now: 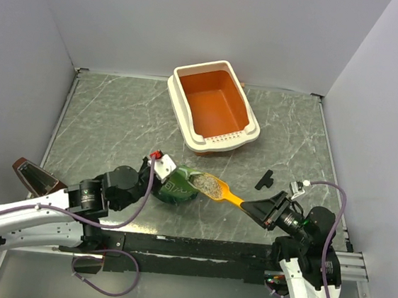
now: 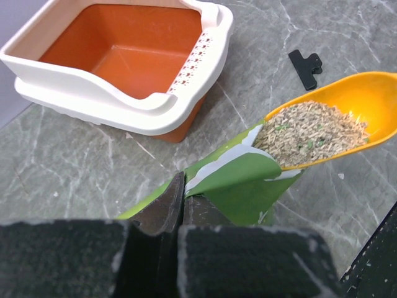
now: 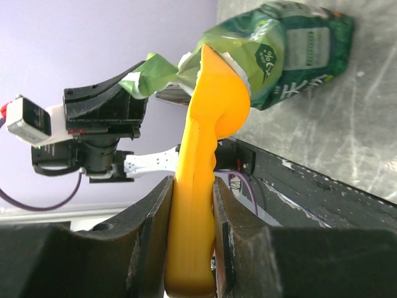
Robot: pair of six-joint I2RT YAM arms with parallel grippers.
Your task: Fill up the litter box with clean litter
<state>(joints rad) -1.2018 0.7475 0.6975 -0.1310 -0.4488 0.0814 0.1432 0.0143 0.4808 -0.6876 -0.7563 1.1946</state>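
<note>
Left gripper (image 1: 156,167) pinched shut on top edge of green bag (image 1: 177,188). Right gripper (image 1: 250,208) closed narrow on handle of orange scoop (image 1: 221,191); bowl just beyond its fingertips, at bag mouth, heaped with clean litter (image 1: 208,185). Litter box (image 1: 214,108) well ahead of both grippers. 1 black clip (image 1: 264,179) near right gripper.

I'm seeing open bench (image 1: 109,125) lying between the scoop (image 1: 218,188) and the litter box (image 1: 214,108), with nothing standing in that lane. A black clip (image 1: 265,179) is lying to the right of it, near the right end effector (image 1: 246,207). The bag (image 1: 177,189) and left end effector (image 2: 181,205) are crowding the scoop's left side. Walls (image 1: 198,21) are closing off the far edge and both sides.
</note>
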